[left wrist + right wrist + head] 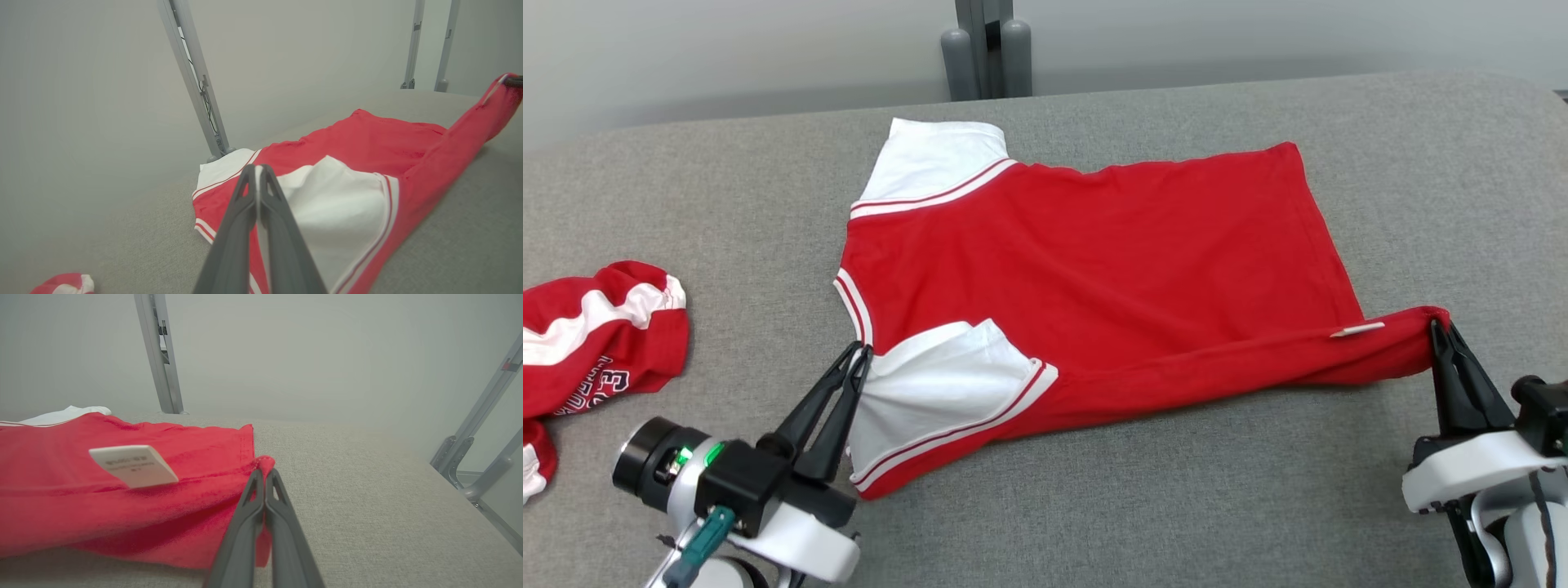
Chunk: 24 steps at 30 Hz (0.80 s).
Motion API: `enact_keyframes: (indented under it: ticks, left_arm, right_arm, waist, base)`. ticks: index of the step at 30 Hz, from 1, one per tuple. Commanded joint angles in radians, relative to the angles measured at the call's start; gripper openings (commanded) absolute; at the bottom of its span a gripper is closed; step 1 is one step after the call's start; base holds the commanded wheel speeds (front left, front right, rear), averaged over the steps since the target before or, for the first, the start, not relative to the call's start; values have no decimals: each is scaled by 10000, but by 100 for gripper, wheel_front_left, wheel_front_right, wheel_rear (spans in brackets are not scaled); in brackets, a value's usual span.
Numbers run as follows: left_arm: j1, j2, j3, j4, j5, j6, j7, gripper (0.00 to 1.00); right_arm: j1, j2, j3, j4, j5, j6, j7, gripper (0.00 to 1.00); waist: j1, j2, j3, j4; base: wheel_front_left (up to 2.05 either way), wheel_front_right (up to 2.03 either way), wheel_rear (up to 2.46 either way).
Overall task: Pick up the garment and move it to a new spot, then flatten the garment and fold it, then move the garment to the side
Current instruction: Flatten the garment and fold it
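Observation:
The garment (1094,261) is a red shirt with white sleeves, spread across the grey padded table (1176,490) with its collar end to the left. Its near edge is raised in a long fold between my two grippers. My left gripper (859,353) is shut on the fabric at the near white sleeve (939,384). In the left wrist view its tips (257,167) pinch a sliver of white cloth in front of the sleeve (343,204). My right gripper (1439,327) is shut on the near hem corner, which the right wrist view shows bunched at the tips (264,471). A white label (132,465) sticks out of the red cloth (81,498).
A second red and white garment (596,335) lies crumpled at the table's left edge, close to my left arm. A grey metal post (986,49) stands behind the far edge. More frame legs (474,457) stand off the table's right side.

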Motion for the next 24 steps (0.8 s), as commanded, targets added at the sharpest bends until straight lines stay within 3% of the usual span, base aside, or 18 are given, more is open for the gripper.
enact_keyframes:
  ticks: [1, 13, 18, 24]
  left_arm:
    - [-431, 79, -29, 490, 67, -75, -22, 0]
    - [-2782, 84, -588, 2912, 940, -69, -583, 0]
    - [-3605, -13, -914, 4053, 892, -253, -708, 0]
    - [-4283, -49, -1036, 5003, 1055, -136, -793, 0]
  right_arm:
    - [-282, -12, 54, 287, -89, -3, -10, 0]
    - [-1566, 67, 78, 1425, -490, -3, -10, 0]
    - [-2090, 94, 65, 2297, -705, -3, -12, 0]
    - [-2679, 219, 38, 3110, -887, -3, -12, 0]
  waist:
    - [0, -1, 110, -7]
    - [0, -1, 698, 81]
    - [0, -1, 971, 123]
    - [0, -1, 1286, 88]
  base:
    - [0, 0, 0]
    - [0, 0, 0]
    - [0, 0, 0]
    - [0, 0, 0]
